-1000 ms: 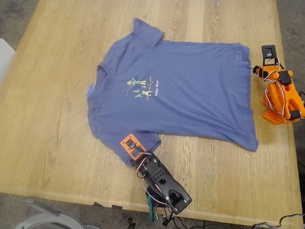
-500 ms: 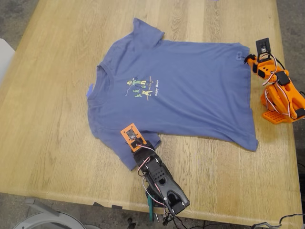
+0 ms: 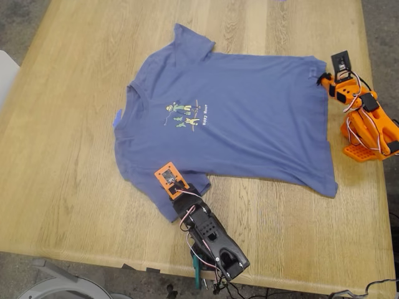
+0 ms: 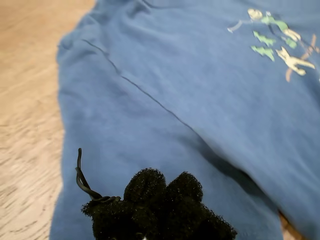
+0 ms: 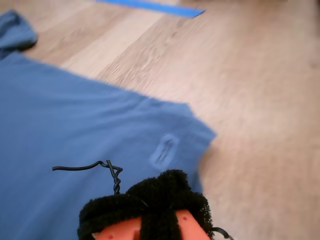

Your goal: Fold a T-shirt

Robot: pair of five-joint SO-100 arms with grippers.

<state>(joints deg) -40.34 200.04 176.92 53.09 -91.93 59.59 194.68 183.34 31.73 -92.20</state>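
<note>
One wooden table (image 3: pixel 75 187) is seen in the exterior view, its far end cut off by the frame. One T-shirt (image 3: pixel 237 124) is spread flat on it, chest print up, collar toward the exterior view's left and hem toward its right; the printed text is too small to be read.

Two arms are counted. My first gripper (image 4: pixel 162 200) is shown in its wrist view only as a clump of black fuzzy pads (image 4: pixel 145 187) over the sleeve seam; the pads appear pressed together with no cloth visibly between them, though the tips are cut off by the frame edge. In the exterior view it is found over the near sleeve (image 3: pixel 177 196).

My second gripper (image 5: pixel 150 210) is seen above the hem corner, near a small stitched label (image 5: pixel 164 150); whether its jaws are parted cannot be told. A blue strip (image 5: pixel 150 7), blurred, is shown in that gripper's wrist view.
</note>
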